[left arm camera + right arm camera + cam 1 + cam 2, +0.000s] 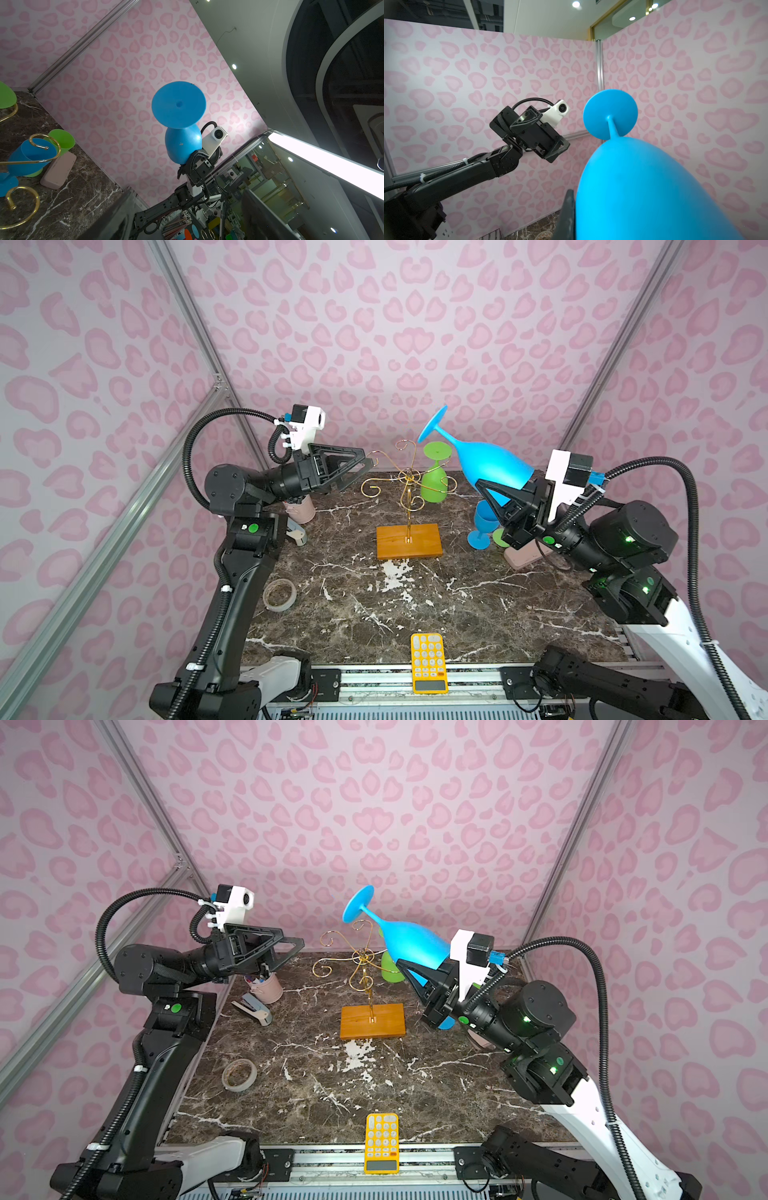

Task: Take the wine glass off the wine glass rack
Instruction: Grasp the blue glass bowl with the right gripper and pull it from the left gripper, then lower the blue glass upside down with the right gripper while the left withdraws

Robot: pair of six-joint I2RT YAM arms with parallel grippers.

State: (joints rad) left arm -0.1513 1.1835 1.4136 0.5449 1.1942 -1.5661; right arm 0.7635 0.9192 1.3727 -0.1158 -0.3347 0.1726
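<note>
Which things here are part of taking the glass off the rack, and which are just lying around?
Job in hand:
rack
blue glass, held in the right gripper
left gripper, open and empty
green glass, upside down at the rack

Lying about:
tape
calculator
stapler
pen cup
pink case
second blue glass, standing upright

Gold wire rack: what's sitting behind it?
A green wine glass, foot up, bowl down, behind the wine glass rack. Its wires cross the bowl, so whether the glass hangs or stands is unclear.
</note>
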